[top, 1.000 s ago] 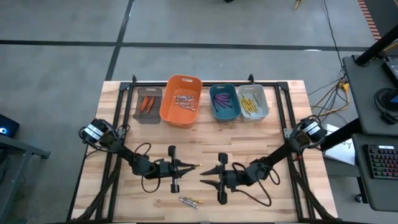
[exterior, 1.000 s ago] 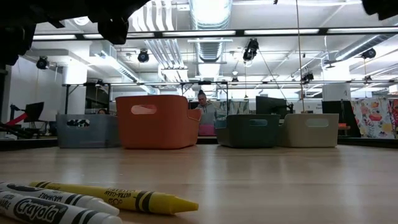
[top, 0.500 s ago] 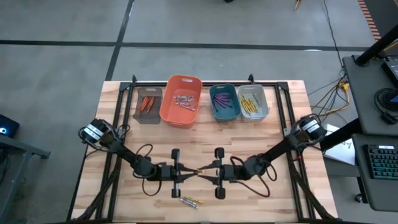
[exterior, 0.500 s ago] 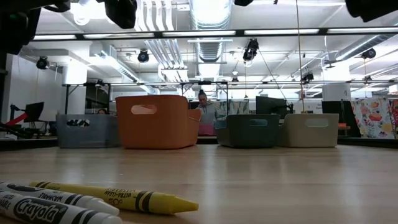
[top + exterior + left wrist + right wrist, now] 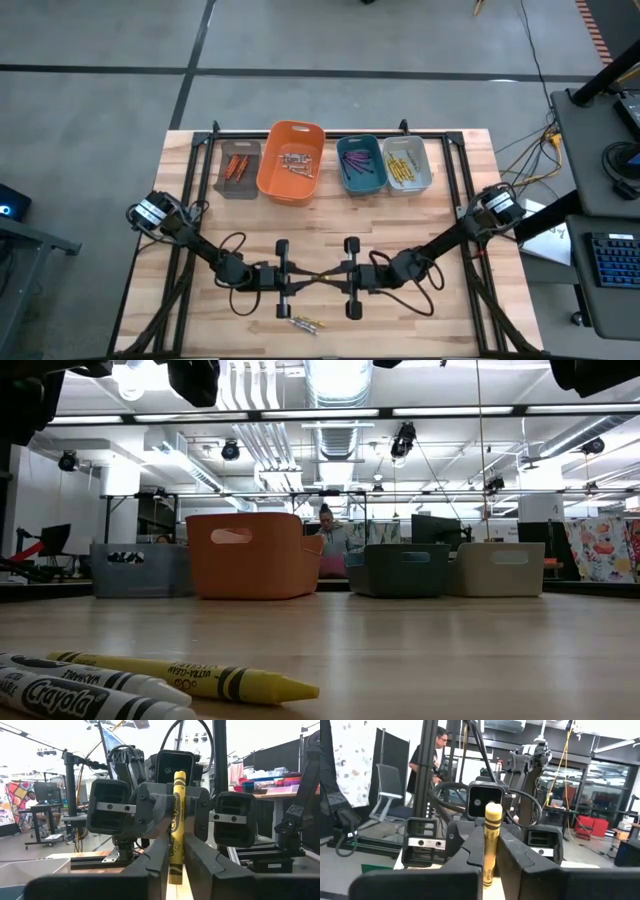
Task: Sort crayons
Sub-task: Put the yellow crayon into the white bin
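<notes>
I see the yellow crayon point(image 5: 176, 827) pinched by both left gripper point(image 5: 303, 281) and right gripper point(image 5: 331, 278), tip-to-tip, in front of the orange bin point(image 5: 291, 161).

An open-plan robotics lab or workshop: exposed silver ventilation ducts point(image 5: 335, 385) and long strip lights point(image 5: 455, 411) run across the bare ceiling, a grey concrete floor point(image 5: 100, 60) surrounds the wooden slat-top workbench point(image 5: 450, 210), and a black keyboard point(image 5: 612, 262) sits on a dark side desk point(image 5: 590, 120).

Ceiling strip lights point(image 5: 340, 410) are flaring white in the low view. The nearest crayons point(image 5: 180, 678) are lying slightly soft. Overhead lighting is falling evenly, shadows faint.
</notes>
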### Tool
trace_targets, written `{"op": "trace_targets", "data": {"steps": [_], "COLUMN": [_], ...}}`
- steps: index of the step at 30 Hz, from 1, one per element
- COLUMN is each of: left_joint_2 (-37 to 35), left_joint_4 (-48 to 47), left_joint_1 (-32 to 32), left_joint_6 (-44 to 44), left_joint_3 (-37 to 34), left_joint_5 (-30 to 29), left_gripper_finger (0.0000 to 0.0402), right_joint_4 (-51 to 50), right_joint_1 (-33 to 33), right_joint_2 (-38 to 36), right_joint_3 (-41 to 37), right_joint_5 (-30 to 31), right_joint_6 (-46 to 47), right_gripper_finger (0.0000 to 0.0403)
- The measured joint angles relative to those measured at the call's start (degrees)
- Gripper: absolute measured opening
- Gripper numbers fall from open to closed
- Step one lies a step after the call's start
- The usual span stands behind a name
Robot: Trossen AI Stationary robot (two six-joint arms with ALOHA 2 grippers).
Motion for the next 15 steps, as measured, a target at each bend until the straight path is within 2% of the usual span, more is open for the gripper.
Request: {"op": "trace_targets", "data": {"steps": [4, 8, 12, 15], "left_joint_2": [-0.83, -4.43, -9.0, -12.77], "left_joint_4": [-0.2, -0.08, -2.36, -5.09], "left_joint_1": [0.02, 0.02, 0.02, 0.17], "left_joint_6": [1.31, 2.82, 2.82, 2.86], "left_joint_3": [-0.33, -1.86, -4.13, -5.76], "left_joint_5": [-0.35, -1.49, -8.16, -12.14], "left_gripper_finger": [0.008, 0.0115, 0.0137, 0.0144], "right_joint_4": [-3.27, -15.05, -35.25, -54.32], "right_joint_1": [-0.13, -0.91, -4.22, -9.48], "right_joint_2": [-2.07, -9.14, -18.78, -25.53], "right_joint_3": [-0.02, 0.0, 0.57, 3.24], "right_joint_5": [0.87, 7.99, 13.5, 14.24], "right_joint_6": [-0.01, 0.11, 2.85, 10.65], "right_gripper_finger": [0.0016, 0.0015, 0.0015, 0.0014]}}
